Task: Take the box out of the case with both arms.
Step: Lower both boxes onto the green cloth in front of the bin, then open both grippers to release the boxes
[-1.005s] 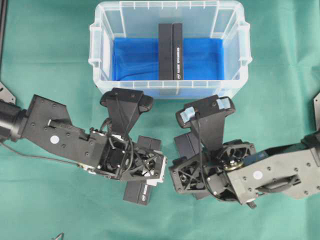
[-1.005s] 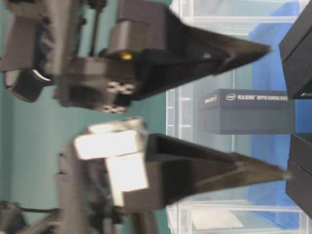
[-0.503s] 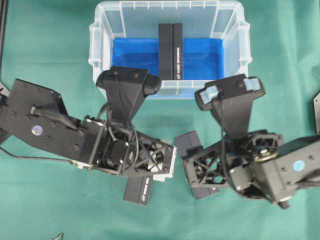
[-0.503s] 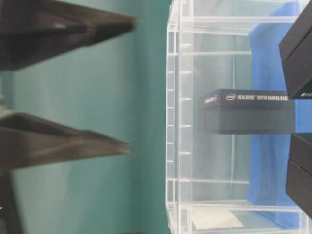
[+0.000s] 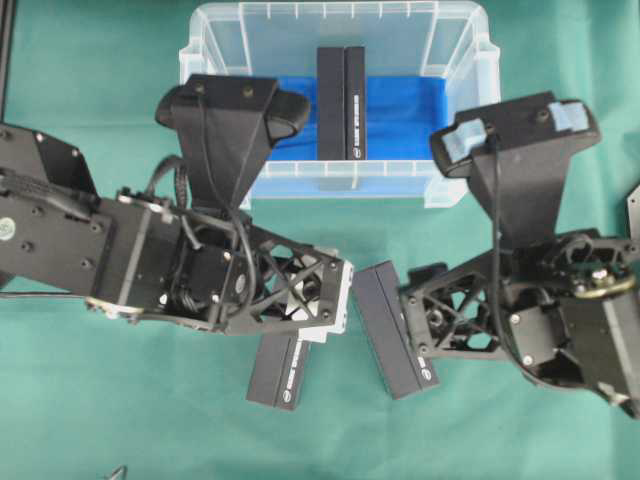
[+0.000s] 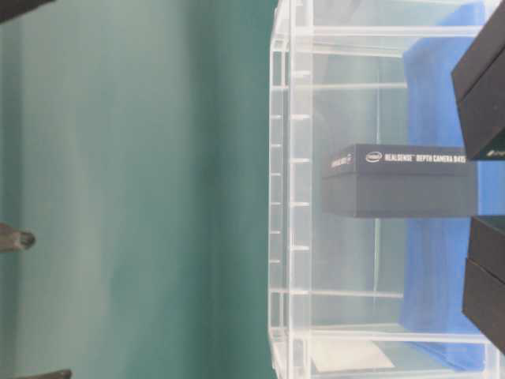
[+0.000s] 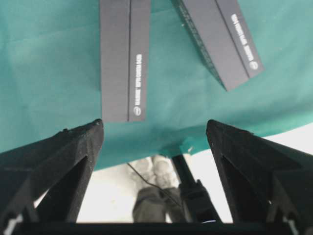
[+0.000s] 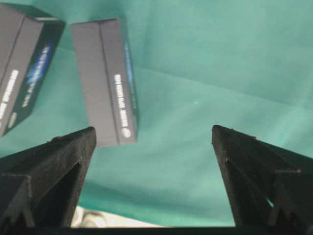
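Overhead exterior view: left pincer (image 7: 154, 142) and right pincer (image 8: 151, 142) were seen raised since a second earlier, both gaping wide and empty. Two dark boxes, one (image 5: 278, 372) left, another (image 5: 394, 330) right, were found on the bench (image 5: 90, 400) beneath them. One box (image 5: 341, 102) was noted upright inside the case (image 5: 460, 185). Extraction was judged pending. Fingertips were hidden under the housings overhead; at table level only slivers of them were caught at the frame's left edge.

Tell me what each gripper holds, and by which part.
Nothing. The left gripper and right gripper are both open and empty, above two boxes on the cloth.
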Controlling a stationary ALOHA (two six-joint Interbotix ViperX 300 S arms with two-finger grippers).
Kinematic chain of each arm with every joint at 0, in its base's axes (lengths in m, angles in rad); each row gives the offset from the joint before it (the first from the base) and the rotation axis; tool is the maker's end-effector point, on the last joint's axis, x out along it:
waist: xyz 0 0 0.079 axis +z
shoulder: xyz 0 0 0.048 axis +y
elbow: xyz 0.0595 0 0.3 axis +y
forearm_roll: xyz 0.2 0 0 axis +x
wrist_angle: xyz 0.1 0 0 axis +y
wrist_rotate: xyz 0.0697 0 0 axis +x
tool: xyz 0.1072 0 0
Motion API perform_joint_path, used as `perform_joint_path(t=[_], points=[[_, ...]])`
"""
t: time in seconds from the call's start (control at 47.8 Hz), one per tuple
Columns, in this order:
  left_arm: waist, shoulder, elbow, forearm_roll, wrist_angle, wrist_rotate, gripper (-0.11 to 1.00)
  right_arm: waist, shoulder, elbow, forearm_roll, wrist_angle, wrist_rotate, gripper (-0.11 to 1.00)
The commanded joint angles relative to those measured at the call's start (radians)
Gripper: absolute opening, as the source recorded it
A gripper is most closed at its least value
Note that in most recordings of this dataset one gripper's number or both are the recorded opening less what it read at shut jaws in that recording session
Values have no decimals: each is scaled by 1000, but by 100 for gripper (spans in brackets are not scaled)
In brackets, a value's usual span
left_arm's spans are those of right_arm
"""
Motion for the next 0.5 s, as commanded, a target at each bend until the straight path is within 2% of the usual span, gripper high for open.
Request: perform_joint_path(t=[0.0, 0.482], points=[[9, -12, -28, 5, 9, 6, 81, -6, -35, -20, -8, 6, -5, 95], [17, -17, -18, 5, 20, 20, 81, -8, -34, -20, -8, -11, -11, 95]])
